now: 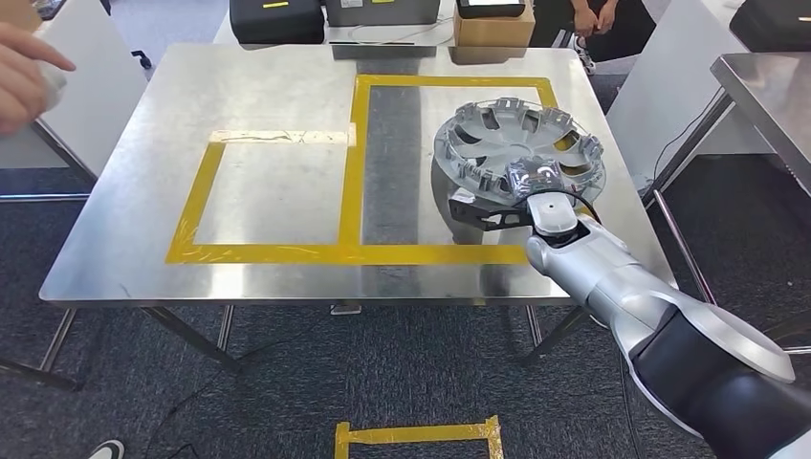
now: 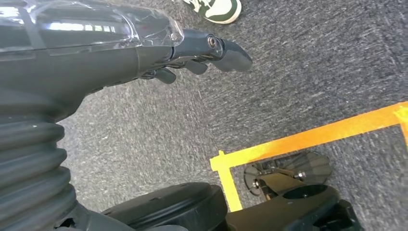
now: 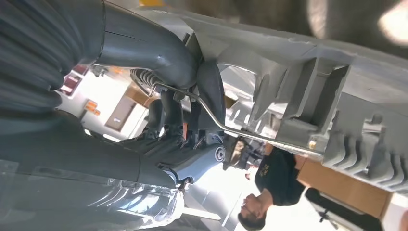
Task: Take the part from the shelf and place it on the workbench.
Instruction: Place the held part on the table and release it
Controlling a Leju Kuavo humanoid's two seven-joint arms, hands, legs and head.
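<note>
Right hand [image 1: 532, 182] reaching in over the table [image 1: 287, 105], fingers closed on the near rim of the grey wheel cover [image 1: 516, 143], over the table's right side. Left hand [image 2: 202, 53] hanging over the floor, holding nothing, fingers loosely apart.

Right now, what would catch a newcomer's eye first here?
The grey hubcap at the table's right side, gripped at its near rim by the right hand. Next, the yellow tape marking rectangles across the steel top. A person's hand shows at the far left.
</note>
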